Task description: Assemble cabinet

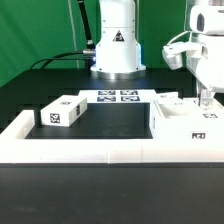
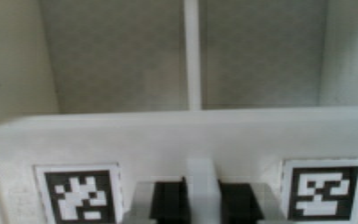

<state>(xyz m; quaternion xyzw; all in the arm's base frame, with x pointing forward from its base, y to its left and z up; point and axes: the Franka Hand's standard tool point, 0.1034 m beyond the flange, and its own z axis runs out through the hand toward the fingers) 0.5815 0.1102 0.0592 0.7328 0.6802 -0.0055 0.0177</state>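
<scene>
Directly beneath the gripper (image 1: 206, 104), the cabinet (image 1: 172, 127) has its wall clamped between the jaws.

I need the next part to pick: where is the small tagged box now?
In the exterior view, the small box lies at that view's left, beside the rail and left of the marker board.

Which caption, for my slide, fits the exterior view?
Panda pincer at the white cabinet body; tagged box apart at the exterior view's left.
</scene>
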